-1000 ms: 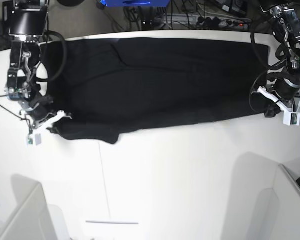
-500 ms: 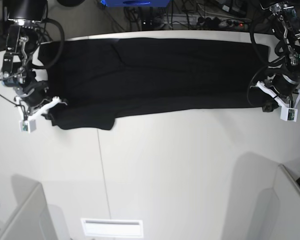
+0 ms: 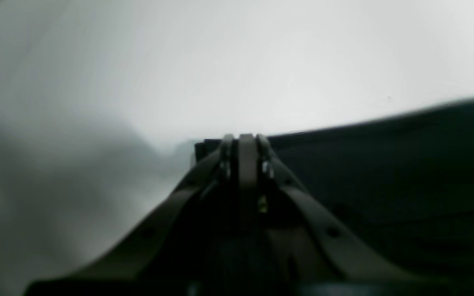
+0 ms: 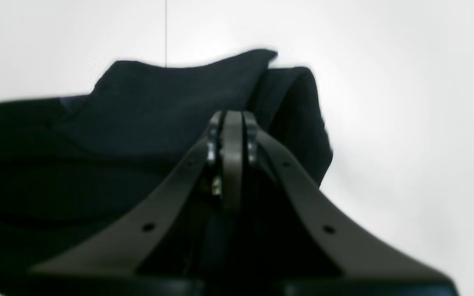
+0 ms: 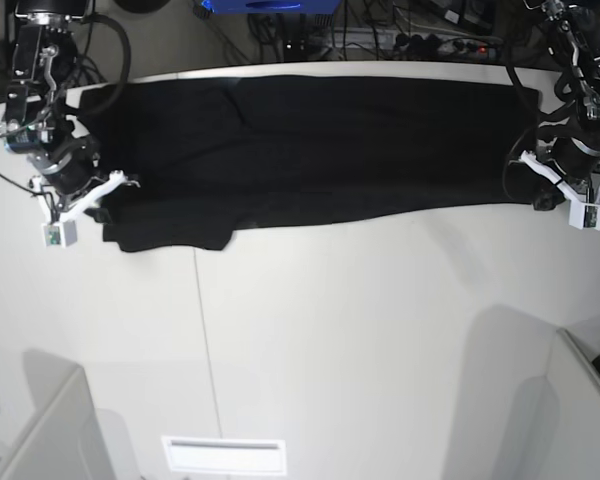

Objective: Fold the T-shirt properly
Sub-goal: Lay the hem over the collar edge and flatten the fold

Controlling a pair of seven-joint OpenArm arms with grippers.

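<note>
Both hands (image 5: 100, 212) (image 5: 540, 200) clench the T-shirt's (image 5: 320, 150) near edge; bare table (image 5: 360, 330) lies ahead.

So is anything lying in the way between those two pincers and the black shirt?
Nothing visible. The left pincer and right pincer are each already shut on an edge of the large black cloth T-shirt, spread on the white table.

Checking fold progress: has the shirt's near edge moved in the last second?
Yes. The T-shirt's near edge has moved toward the table's far edge.
</note>
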